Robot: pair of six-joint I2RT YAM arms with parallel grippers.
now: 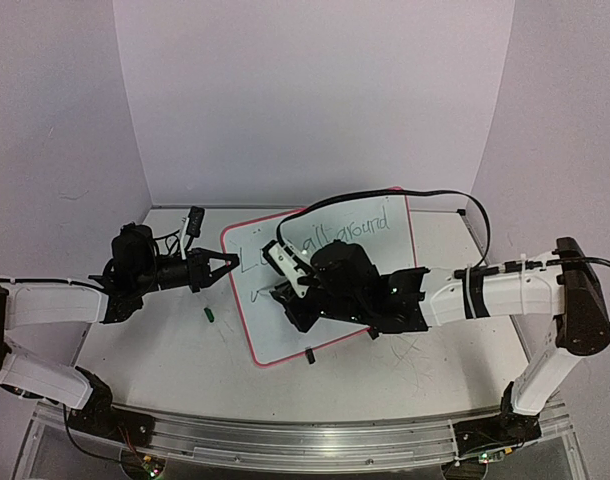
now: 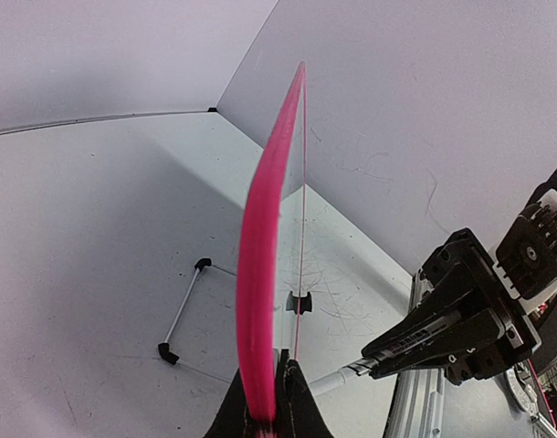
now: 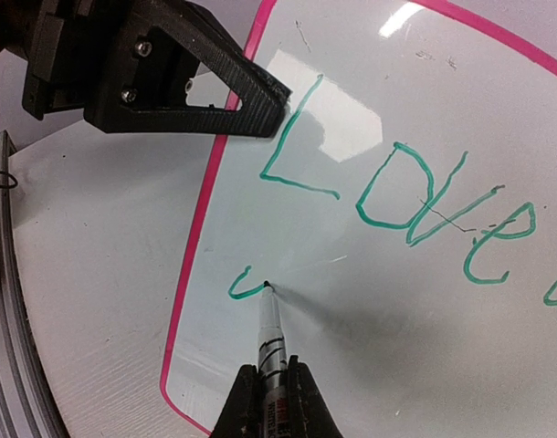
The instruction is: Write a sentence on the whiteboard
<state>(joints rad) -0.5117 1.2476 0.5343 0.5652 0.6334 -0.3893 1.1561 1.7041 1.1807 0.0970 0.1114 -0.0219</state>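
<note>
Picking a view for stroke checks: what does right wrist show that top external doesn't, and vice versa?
Right wrist only: the marker tip touching the whiteboard, at a short green stroke below a legible "Love".
Top external only: "all around", a small green item on the table, and both arms whole.
Both: the left gripper shut on the board's pink rim, and the right gripper shut on the marker.

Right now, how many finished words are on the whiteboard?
3, on one line: Love, all, around. A fourth word is barely begun under Love; the right arm may hide more.
</note>
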